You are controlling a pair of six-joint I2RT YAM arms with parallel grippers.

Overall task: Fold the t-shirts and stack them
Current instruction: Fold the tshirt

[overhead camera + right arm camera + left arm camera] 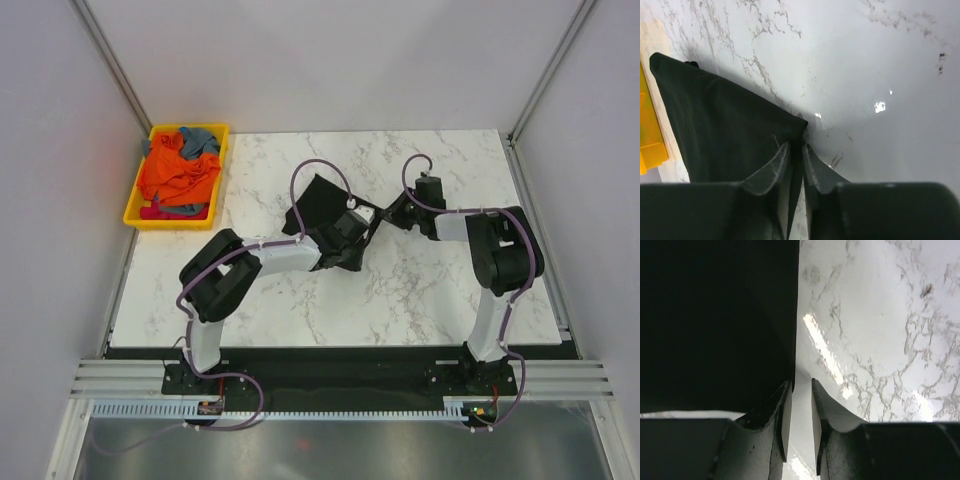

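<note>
From above, the two arm bases point(205, 350) sit nearest, at the near edge of the marble table point(420, 290). Both arms reach in toward the middle, where the black t-shirt point(315, 200) lies folded into a flat packet and partly under them. The left gripper point(358, 225) and right gripper point(405, 212) are close together over its right-hand part. At the far left corner, a yellow tray point(135, 212) holds the heaped orange t-shirts point(175, 175) and a grey-blue t-shirt point(200, 140), well apart from the arms.

In the left wrist view, the left gripper point(801, 382) has its fingers point(770, 415) drawn near each other, with a slim strip of bare table showing between them. The black t-shirt point(715, 315) fills the left half, and its straight edge runs down to the left fingertip. I cannot tell whether any cloth is actually pinched.

In the right wrist view, the right gripper point(797, 145) has its fingers point(765, 172) closed on a corner of the black t-shirt point(725, 130), with dark cloth running down between them. The yellow tray point(650, 140) shows at the left edge.

This looks like a late step: the folded shirt is held by its edge so it can be straightened, and nothing is stacked yet. The next move probably needs a sure hold on the left side, then the two grippers drawing apart evenly to pull the cloth taut without slipping.
</note>
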